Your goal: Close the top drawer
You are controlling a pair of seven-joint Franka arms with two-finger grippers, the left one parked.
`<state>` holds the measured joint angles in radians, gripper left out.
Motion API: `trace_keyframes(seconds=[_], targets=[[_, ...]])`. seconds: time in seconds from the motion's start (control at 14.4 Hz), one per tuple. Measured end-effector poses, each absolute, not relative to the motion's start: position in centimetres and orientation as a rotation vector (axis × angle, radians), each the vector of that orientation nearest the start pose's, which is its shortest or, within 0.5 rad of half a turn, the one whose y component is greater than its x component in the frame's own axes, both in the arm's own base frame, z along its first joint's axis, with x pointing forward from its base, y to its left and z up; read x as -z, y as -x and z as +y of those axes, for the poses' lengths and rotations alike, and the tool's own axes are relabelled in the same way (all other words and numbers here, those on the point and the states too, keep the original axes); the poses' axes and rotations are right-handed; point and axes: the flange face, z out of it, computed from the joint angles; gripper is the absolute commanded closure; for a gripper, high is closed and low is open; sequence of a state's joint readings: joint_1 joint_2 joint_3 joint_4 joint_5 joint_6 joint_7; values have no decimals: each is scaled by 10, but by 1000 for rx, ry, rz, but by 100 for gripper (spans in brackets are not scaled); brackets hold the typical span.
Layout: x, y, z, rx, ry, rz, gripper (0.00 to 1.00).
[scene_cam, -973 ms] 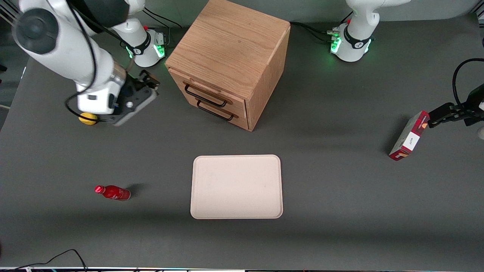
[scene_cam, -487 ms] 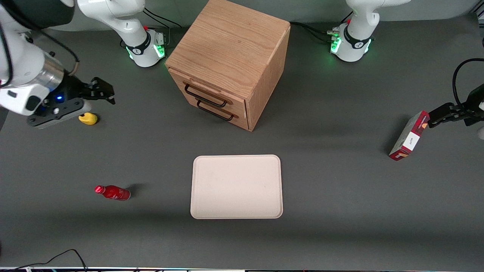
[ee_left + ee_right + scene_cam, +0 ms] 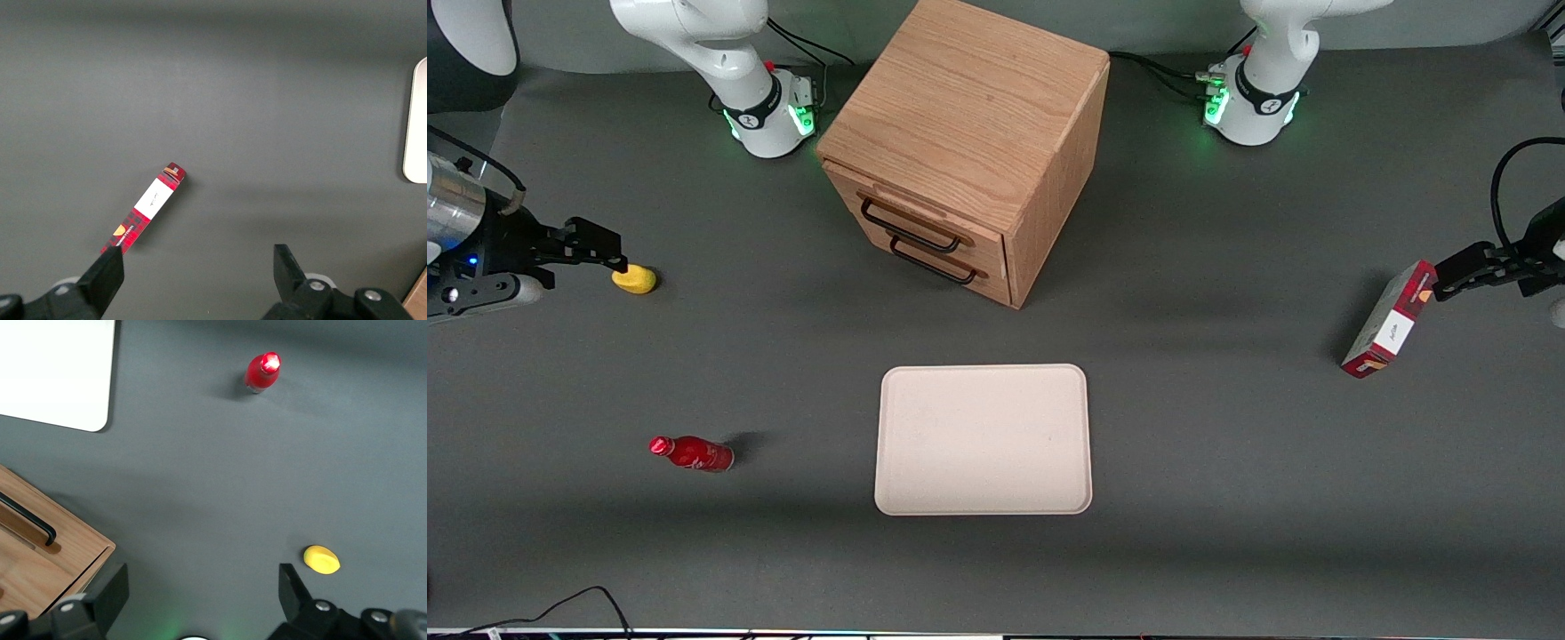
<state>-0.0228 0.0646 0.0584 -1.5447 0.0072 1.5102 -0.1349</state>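
Front view: the shallow light-oak top drawer [image 3: 911,212] with its black wire bar handle [image 3: 908,228] sits all but flush in the oak box cabinet [image 3: 969,133] at the table's middle. The working arm's black two-finger gripper [image 3: 596,242] hangs with fingers apart well off toward its own end, high above a small yellow lump [image 3: 633,280]. Stiff, light and free-sliding by the look of it, the drawer should need only a flat push on its front panel or handle.

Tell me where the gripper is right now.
The gripper is open and holds nothing, at the working arm's end of the table, high above the small yellow object and well clear of the cabinet's top drawer.
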Motion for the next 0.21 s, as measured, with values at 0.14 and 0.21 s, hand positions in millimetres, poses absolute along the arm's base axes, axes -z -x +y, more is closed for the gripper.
trace_keyframes(seconds=[0.14,0.21], targets=[[-597,-566,20,-147,3112,-257,0],[-598,-566,20,-146,3113,-252,0]])
